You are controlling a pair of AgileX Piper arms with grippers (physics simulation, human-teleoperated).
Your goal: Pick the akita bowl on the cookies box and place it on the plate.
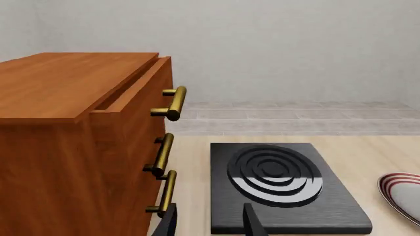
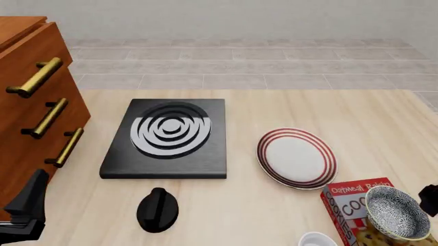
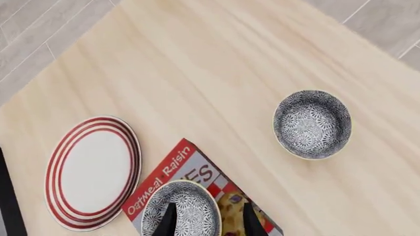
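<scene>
The akita bowl [image 2: 397, 212], black-and-white speckled, sits on the red cookies box [image 2: 345, 205] at the front right of the table. In the right wrist view the bowl [image 3: 180, 209] rests on the box [image 3: 190, 169]. My right gripper [image 3: 210, 221] is open above them, its fingers straddling the bowl's rim as seen from the camera. Only a dark bit of that gripper [image 2: 431, 199] shows at the front view's right edge. The red-ringed plate [image 2: 296, 158] [image 3: 92, 172] lies bare just left of the box. My left gripper [image 1: 210, 226] [image 2: 27, 205] stands open by the cabinet, holding nothing.
A black stove [image 2: 167, 137] lies mid-left, with a black knob [image 2: 157, 209] in front of it. A wooden drawer cabinet [image 2: 34, 113] stands at the left. A plain white bowl [image 2: 318, 240] peeks in at the front edge. A second speckled bowl [image 3: 312, 124] sits on the table near the box.
</scene>
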